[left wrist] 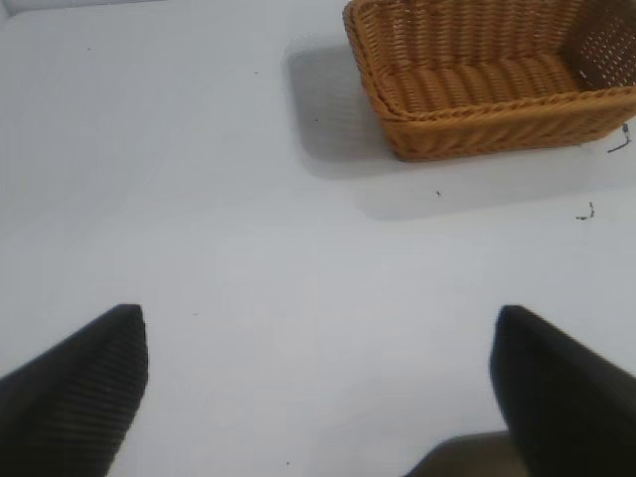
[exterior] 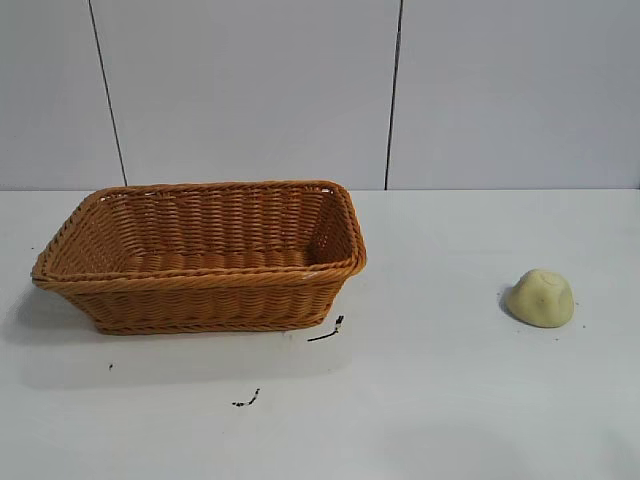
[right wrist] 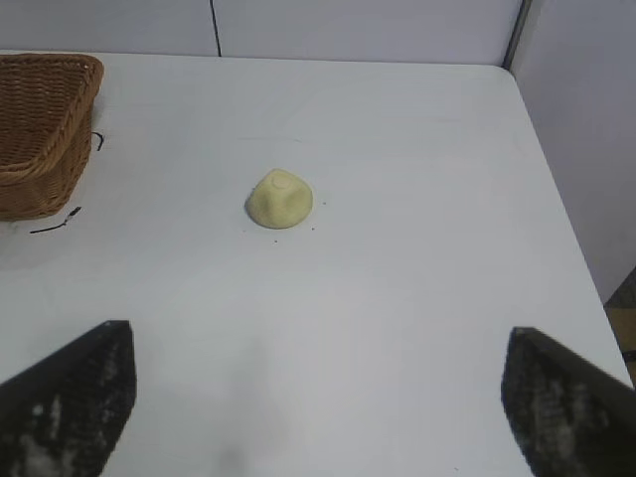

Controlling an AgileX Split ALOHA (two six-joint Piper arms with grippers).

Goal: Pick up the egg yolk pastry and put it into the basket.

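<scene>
From outside, the pastry (exterior: 541,298) sits on the table (exterior: 450,400), at 3 o'clock from the basket (exterior: 200,262), well apart. The left gripper (left wrist: 318,388) is wide open, empty. The right gripper (right wrist: 318,397) is wide open, empty; nothing picked yet, so it likely must reach the pastry.

A wicker basket (exterior: 200,255) sits in the left half of the frame on a white table (exterior: 430,400), orange-brown, rectangular, with flared sides and a braided rim. It is upright and nothing shows inside it. Its shadow falls on the table below and to its left. Well apart from it, at the right of the frame, lies the pastry (exterior: 541,297), a small pale yellow dome with a slightly dimpled top, resting on the table. Two small dark marks show on the table: one (exterior: 328,331) just beside the basket's lower right corner, another (exterior: 247,400) lower, near the centre bottom. Behind the table stands a pale panelled wall (exterior: 250,90) with two dark vertical seams.
</scene>
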